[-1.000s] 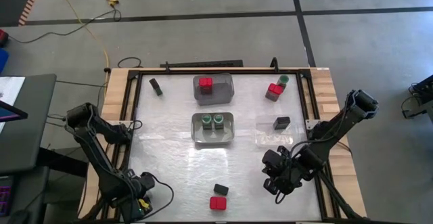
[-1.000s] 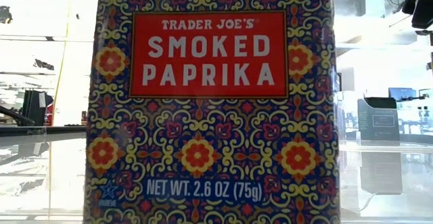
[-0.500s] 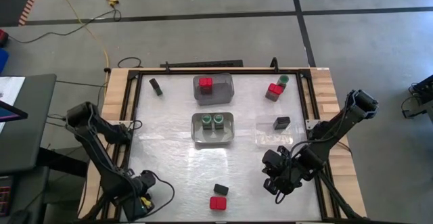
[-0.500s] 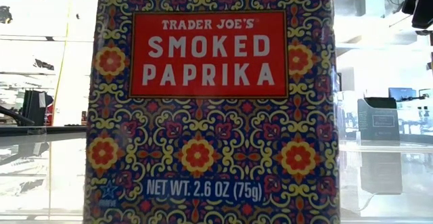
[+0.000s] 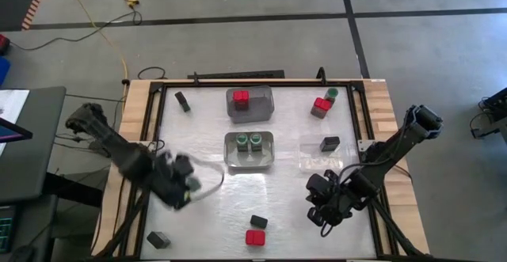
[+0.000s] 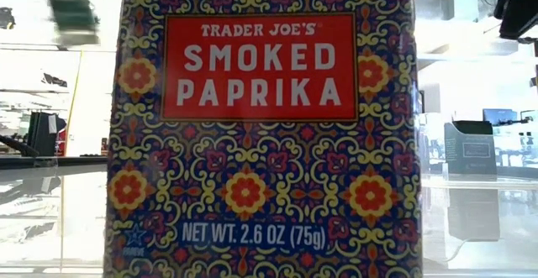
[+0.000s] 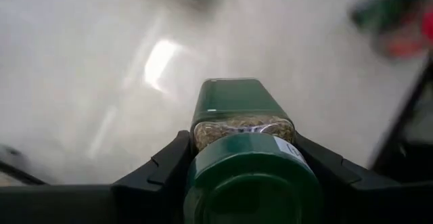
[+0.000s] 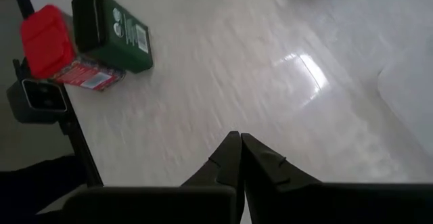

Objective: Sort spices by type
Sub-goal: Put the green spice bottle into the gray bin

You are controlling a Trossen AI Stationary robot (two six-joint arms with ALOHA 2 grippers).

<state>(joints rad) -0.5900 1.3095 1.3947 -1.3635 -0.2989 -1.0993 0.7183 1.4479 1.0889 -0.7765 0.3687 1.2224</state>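
My left gripper (image 5: 188,187) hangs above the table's left half, shut on a round green-lidded jar (image 7: 242,126) of dried herbs. My right gripper (image 5: 323,214) is shut and holds nothing above the near right part. Two green-lidded jars stand in the middle bin (image 5: 231,161), and a red-topped container is in the far bin (image 5: 261,113). A dark tin (image 5: 330,143) is in the right bin. Loose spices stand on the table: a dark tin (image 5: 158,238), a dark tin (image 5: 258,222), a red-topped one (image 5: 255,237), a far-right pair (image 5: 322,106) and a far-left tin (image 5: 183,100). My left gripper pinches the jar between its two fingers (image 7: 166,166), which lie on opposite sides of the glass body just below the lid (image 7: 201,137). The jar lies along the fingers, lid toward the wrist and base pointing away. It is lifted clear of the table.
The smoked paprika tin (image 6: 261,135) stands right in front of the low camera and blocks most of that view. A black rail frame (image 5: 150,127) runs around the white mat. There is bare mat between the middle bin and the near tins.
My left gripper has risen from the table's near left corner and swung toward the table's middle, carrying the green-lidded jar up clear of the surface. A dark tin now shows where the gripper stood.
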